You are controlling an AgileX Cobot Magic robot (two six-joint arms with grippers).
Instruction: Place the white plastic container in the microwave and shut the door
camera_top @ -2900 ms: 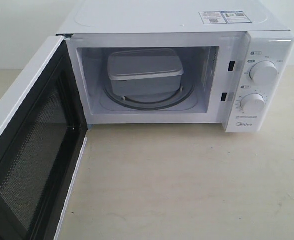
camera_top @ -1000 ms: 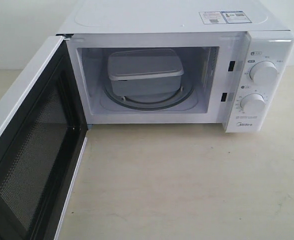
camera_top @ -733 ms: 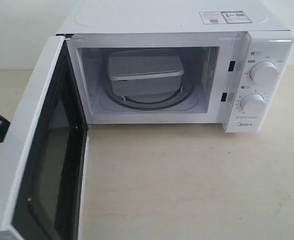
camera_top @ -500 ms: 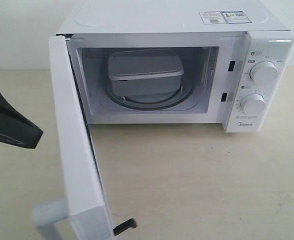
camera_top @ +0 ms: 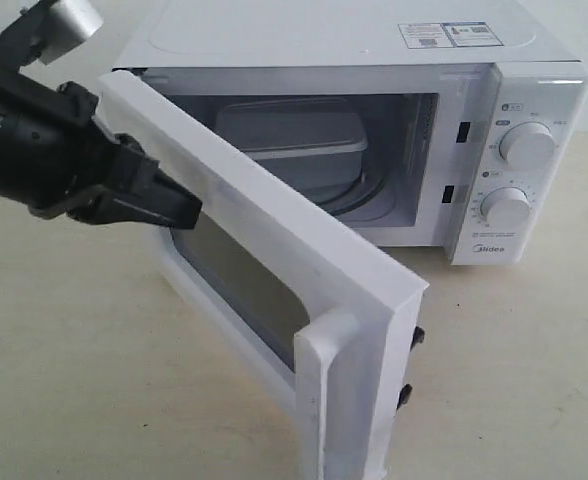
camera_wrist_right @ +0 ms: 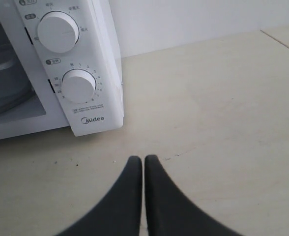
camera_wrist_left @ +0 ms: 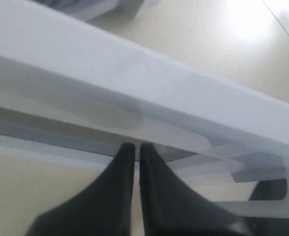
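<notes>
The white plastic container [camera_top: 292, 140] sits inside the microwave [camera_top: 334, 40] on the glass turntable, partly hidden by the door [camera_top: 274, 250]. The door stands about half closed, its outer face and dark window toward the camera, the bar handle [camera_top: 319, 400] at its free edge. My left gripper [camera_top: 189, 208] is shut, its tips pressed against the door's outer face by the window; in the left wrist view the left gripper [camera_wrist_left: 134, 146] touches the blurred door [camera_wrist_left: 134, 83]. My right gripper [camera_wrist_right: 143, 159] is shut and empty over the table, off from the microwave's dial panel [camera_wrist_right: 73, 69].
The microwave stands on a pale beige table [camera_top: 514, 380] with a white wall behind. Two door latch hooks [camera_top: 412, 362] stick out of the door's free edge. The control panel with two dials [camera_top: 519, 170] is at the right.
The door has swung from wide open to about half closed. My left arm has come in from the left and now pushes against the door's outer face.
</notes>
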